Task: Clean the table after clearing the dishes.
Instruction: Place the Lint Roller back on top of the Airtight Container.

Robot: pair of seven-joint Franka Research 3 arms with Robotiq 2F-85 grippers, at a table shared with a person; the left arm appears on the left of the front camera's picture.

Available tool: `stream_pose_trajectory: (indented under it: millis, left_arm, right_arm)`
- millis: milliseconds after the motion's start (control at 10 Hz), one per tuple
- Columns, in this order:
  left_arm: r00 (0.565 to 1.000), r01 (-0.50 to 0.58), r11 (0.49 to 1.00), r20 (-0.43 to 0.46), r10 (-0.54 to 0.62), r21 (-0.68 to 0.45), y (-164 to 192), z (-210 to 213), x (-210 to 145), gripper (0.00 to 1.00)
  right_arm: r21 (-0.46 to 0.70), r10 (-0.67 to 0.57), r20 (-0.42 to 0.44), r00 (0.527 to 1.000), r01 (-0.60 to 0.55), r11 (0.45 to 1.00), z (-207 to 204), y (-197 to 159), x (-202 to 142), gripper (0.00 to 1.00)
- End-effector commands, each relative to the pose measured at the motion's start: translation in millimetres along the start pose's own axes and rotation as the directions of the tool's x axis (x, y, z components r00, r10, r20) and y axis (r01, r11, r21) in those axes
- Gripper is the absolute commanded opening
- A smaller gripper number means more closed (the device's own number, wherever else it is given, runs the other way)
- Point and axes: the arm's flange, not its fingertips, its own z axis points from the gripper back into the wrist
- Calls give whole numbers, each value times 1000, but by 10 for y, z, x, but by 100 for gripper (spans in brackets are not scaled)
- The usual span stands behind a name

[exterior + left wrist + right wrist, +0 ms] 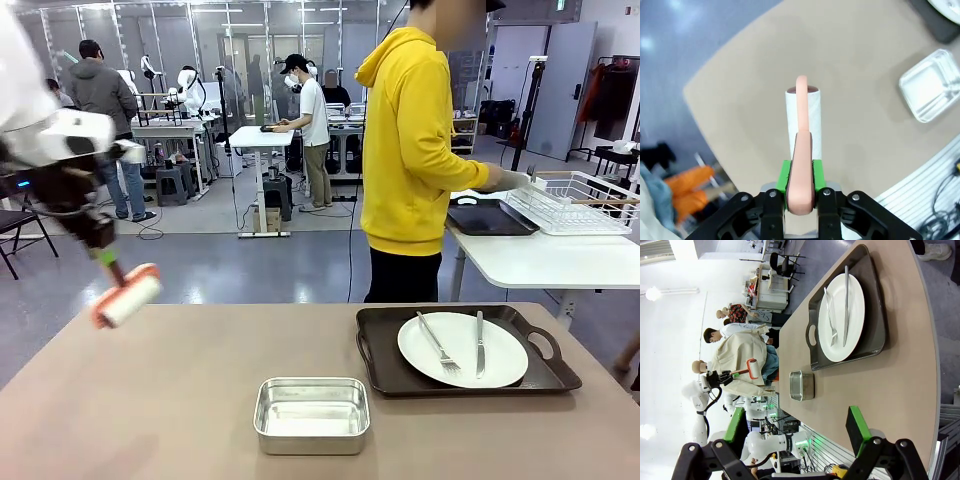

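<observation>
The left pincer (800, 176) is clamped on the salmon handle of a lint roller (802, 117). The left wrist view shows this plainly, a green pad (784, 175) pressed to each side of the handle and the white roll pointing away over the table (860, 145). In the front view that pincer (100, 248) is blurred, but this view places the roller (128, 297) in the air at the tabletop's far left corner, clear of the surface.

The right pincer (796, 432) stands wide open with nothing between its pads, as the right wrist view shows.

Near the tabletop's far right corner lies a dark tray (545, 378) carrying a white plate (500, 362), with a fork (438, 345) and knife (479, 343) on it. A steel pan (312, 413) sits mid-table by the near edge.

The front view alone shows a person in a yellow hoodie (410, 150) at a white table (540, 262), one hand (505, 180) by a second dark tray (490, 217) beside a wire rack (580, 200).
</observation>
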Motion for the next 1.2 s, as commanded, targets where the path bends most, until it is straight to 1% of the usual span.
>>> stream_pose_trajectory:
  millis: [0, 100, 200, 300, 400, 500, 600, 700, 800, 900, 1000, 1100]
  left_arm:
    - [940, 342, 940, 34, -341, -24, -454, 91, 698, 21]
    - [862, 506, 860, 65, -502, -65, -838, 145, 961, 21]
    - [778, 628, 773, 80, -623, -86, -1146, 133, 1114, 21]
    - [668, 744, 659, 98, -738, -109, -1465, 56, 1252, 21]
    - [573, 813, 541, 129, -810, -213, -1743, -51, 1354, 21]
    - [502, 848, 459, 124, -856, -264, -1992, -196, 1433, 21]
    - [477, 853, 434, 95, -874, -290, -2123, -333, 1456, 21]
    - [462, 861, 412, 118, -879, -299, -2241, -460, 1481, 21]
    - [444, 869, 394, 121, -888, -299, -2306, -577, 1527, 21]
    - [457, 866, 413, 112, -882, -283, -2306, -608, 1581, 21]
    - [479, 860, 437, 123, -869, -264, -2278, -524, 1622, 21]
    - [462, 859, 408, 126, -878, -309, -2389, -707, 1489, 21]
  right_arm:
    - [3, 6, 2, 1000, -6, 1000, 11, 28, -12, 100]
    - [3, 6, 2, 1000, -6, 1000, 11, 28, -12, 100]
    - [3, 6, 2, 1000, -6, 1000, 11, 28, -12, 100]
    - [3, 6, 2, 1000, -6, 1000, 11, 28, -12, 100]
    - [3, 6, 2, 1000, -6, 1000, 11, 28, -12, 100]
    - [3, 6, 2, 1000, -6, 1000, 11, 28, -12, 100]
    - [3, 6, 2, 1000, -6, 1000, 11, 28, -12, 100]
    - [3, 6, 2, 1000, -6, 1000, 11, 28, -12, 100]
    - [3, 6, 2, 1000, -6, 1000, 11, 28, -12, 100]
    - [3, 6, 2, 1000, -6, 1000, 11, 28, -12, 100]
    - [3, 6, 2, 1000, -6, 1000, 11, 28, -12, 100]
    - [3, 6, 2, 1000, -6, 1000, 11, 28, -12, 100]
